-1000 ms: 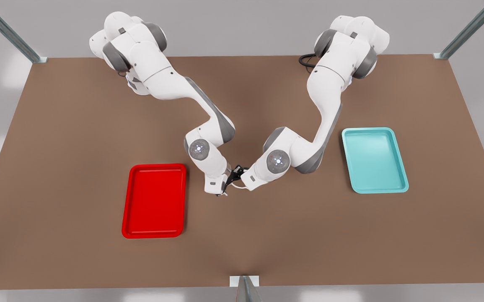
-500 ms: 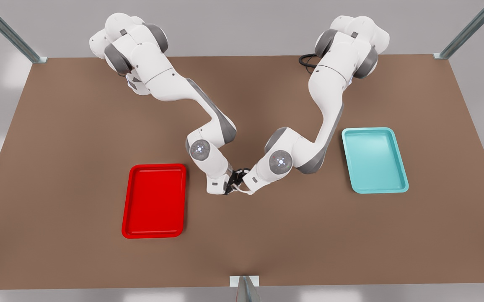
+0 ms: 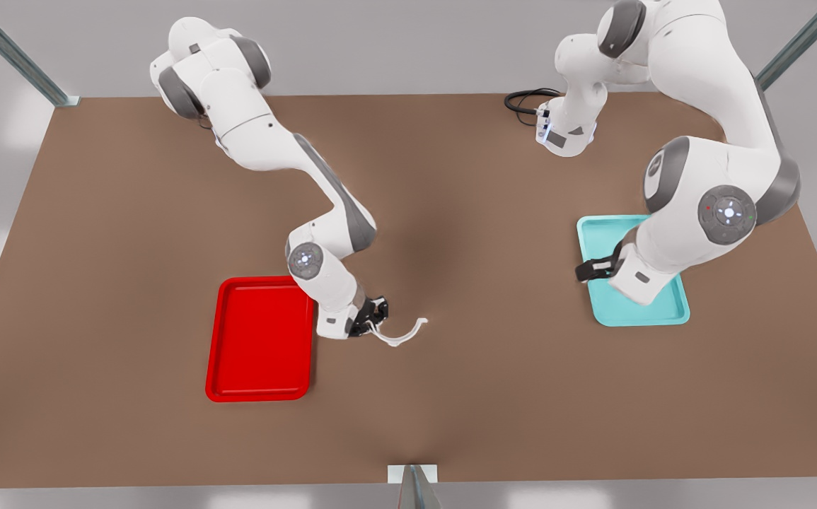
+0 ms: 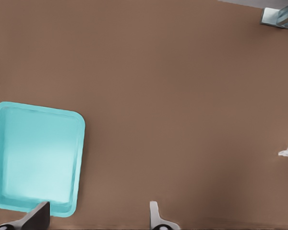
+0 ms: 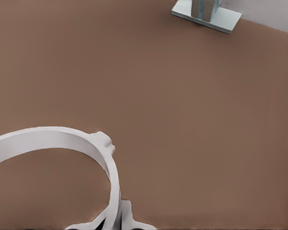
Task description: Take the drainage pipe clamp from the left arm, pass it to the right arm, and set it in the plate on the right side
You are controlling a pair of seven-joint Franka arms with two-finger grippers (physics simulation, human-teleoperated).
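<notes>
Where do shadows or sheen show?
Front view: a soft dark shadow on the table between the arms. Left wrist view: pale sheen on the teal tray near the open left hand. Right wrist view: the drainage pipe clamp in the right hand is evenly lit, no sharp shadow.

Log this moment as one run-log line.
right gripper: shut on drainage pipe clamp, beside plate | left gripper: open, over teal tray
</notes>
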